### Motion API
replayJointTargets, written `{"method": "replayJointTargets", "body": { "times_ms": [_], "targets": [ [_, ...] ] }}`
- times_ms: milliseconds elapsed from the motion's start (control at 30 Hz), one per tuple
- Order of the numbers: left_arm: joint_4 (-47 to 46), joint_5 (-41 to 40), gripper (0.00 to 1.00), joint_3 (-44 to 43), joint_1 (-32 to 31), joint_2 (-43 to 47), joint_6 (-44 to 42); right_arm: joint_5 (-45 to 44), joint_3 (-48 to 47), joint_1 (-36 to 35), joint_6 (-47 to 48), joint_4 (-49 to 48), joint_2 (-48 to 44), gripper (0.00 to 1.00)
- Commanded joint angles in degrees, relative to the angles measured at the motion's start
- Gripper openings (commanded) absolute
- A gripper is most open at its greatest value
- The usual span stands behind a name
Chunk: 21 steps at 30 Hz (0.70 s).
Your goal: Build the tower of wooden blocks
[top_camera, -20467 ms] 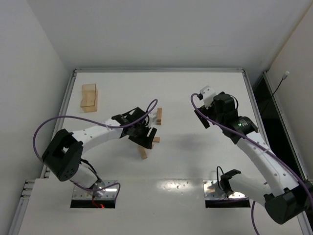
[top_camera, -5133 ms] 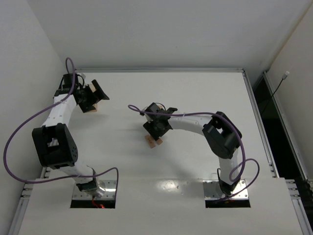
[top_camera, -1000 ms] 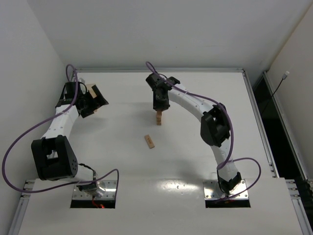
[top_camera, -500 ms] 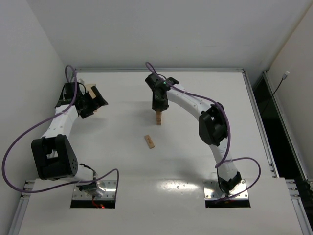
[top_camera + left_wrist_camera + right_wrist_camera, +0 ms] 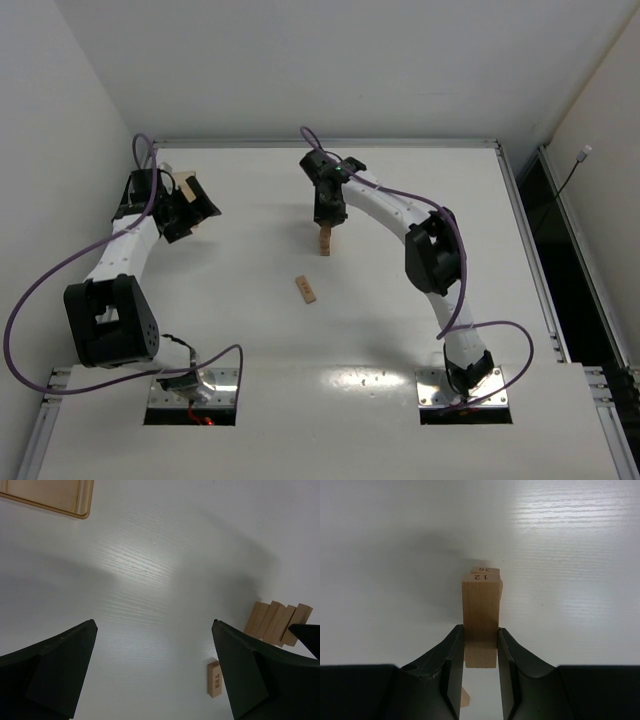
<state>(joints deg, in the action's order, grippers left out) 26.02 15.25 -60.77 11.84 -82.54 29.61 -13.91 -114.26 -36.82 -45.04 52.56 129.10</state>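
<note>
**Top external: right gripper closed on the tower's top bar, left gripper open by the box**

Top external view. The wood block tower (image 5: 325, 241), a slim stack of small light-tan rectangular wooden bars, stands near the middle of the white table (image 5: 250, 340). The right gripper (image 5: 326, 222) hangs straight over it, with its fingers at the top of the stack. A loose light-tan wooden bar (image 5: 306, 289) lies flat, nearer the arm bases than the tower and a little to its left. Far to the tower's left is the pale wooden box (image 5: 185, 182). It is mostly covered by the left gripper (image 5: 195, 205), so what it holds cannot be told.

Left wrist view. The left gripper (image 5: 153, 622) is spread wide, with nothing between its dark, wedge-shaped fingers (image 5: 55, 675). Only a rounded corner of the pale wooden box (image 5: 55, 497) shows, at the upper left, and no contents can be made out there. The tower (image 5: 277, 622) is well beyond the fingers at the right, its bars stacked one on top of another. The loose bar (image 5: 215, 679), with print on its face, lies just in front of the tower. The table (image 5: 150, 575) has a fine, streaked grain.

Right wrist view. The right gripper (image 5: 480, 628) is clamped on the top bar (image 5: 480, 605) of the tower. Its smooth black fingers (image 5: 452, 665) press both long sides. Beyond the bar, bar ends stamped "12" and "30" show.
</note>
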Motion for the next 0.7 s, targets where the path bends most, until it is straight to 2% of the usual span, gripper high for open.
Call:
{"method": "replayJointTargets", "body": {
  "times_ms": [0, 233, 333, 367, 500, 533, 600, 667],
  "targets": [
    [-1.7, 0.8, 1.0, 0.2, 0.8, -0.1, 0.2, -0.2, -2.2, 0.1, -0.3, -0.8, 0.5, 0.15],
    [-1.7, 0.8, 1.0, 0.2, 0.8, -0.6, 0.2, 0.3, -2.2, 0.1, -0.3, -1.3, 0.5, 0.17],
    [-1.7, 0.8, 1.0, 0.2, 0.8, -0.6, 0.2, 0.3, -2.2, 0.1, 0.2, -1.3, 0.5, 0.12],
    [-1.7, 0.8, 1.0, 0.2, 0.8, -0.6, 0.2, 0.3, -2.2, 0.1, 0.2, -1.3, -0.1, 0.06],
    [-1.7, 0.8, 1.0, 0.2, 0.8, -0.6, 0.2, 0.8, -2.2, 0.1, 0.2, -1.3, -0.1, 0.05],
    [-1.7, 0.8, 1.0, 0.2, 0.8, -0.6, 0.2, 0.8, -2.2, 0.1, 0.2, -1.3, -0.1, 0.06],
    [-1.7, 0.8, 1.0, 0.2, 0.8, -0.6, 0.2, 0.8, -1.7, 0.1, 0.2, -1.3, -0.6, 0.16],
    [-1.7, 0.8, 1.0, 0.2, 0.8, -0.6, 0.2, 0.8, -1.1, 0.1, 0.2, -1.3, -0.6, 0.16]
  ]
}}
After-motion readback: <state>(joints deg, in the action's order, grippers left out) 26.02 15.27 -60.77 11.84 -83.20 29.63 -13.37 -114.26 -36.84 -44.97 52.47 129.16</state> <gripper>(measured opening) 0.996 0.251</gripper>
